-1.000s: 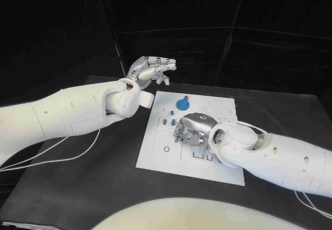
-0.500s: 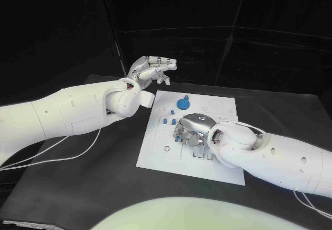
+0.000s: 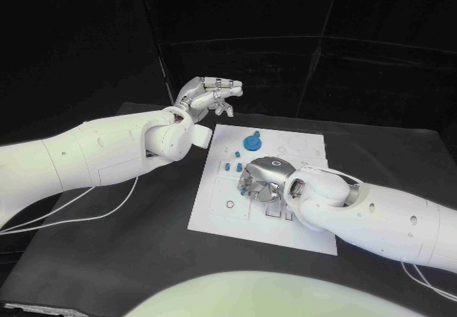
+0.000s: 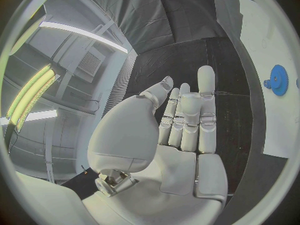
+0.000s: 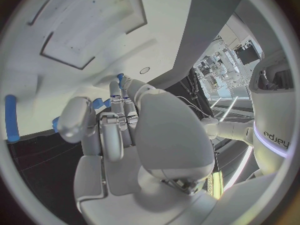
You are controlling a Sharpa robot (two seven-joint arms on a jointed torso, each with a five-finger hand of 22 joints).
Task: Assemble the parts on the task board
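Parts (image 3: 236,167) in blue sit on the white task board (image 3: 224,218), which lies in the middle of the black table (image 3: 114,251); we see a round blue gear (image 3: 252,142) near the board's far edge and short blue pegs toward its left edge. Our right hand (image 3: 263,178) is down over the board's centre with its fingers curled in, and the right wrist view shows a small blue piece (image 5: 98,103) between the fingertips, though we cannot tell whether it is truly gripped. Our left hand (image 3: 208,94) is raised off the board's far left corner, fingers apart and holding nothing. The board's near half is bare white with printed outlines. Around it the table shows wide black cloth on the left and near sides, with white cables (image 3: 86,211) trailing at the left edge. Dark curtain panels (image 3: 314,59) close off the back.
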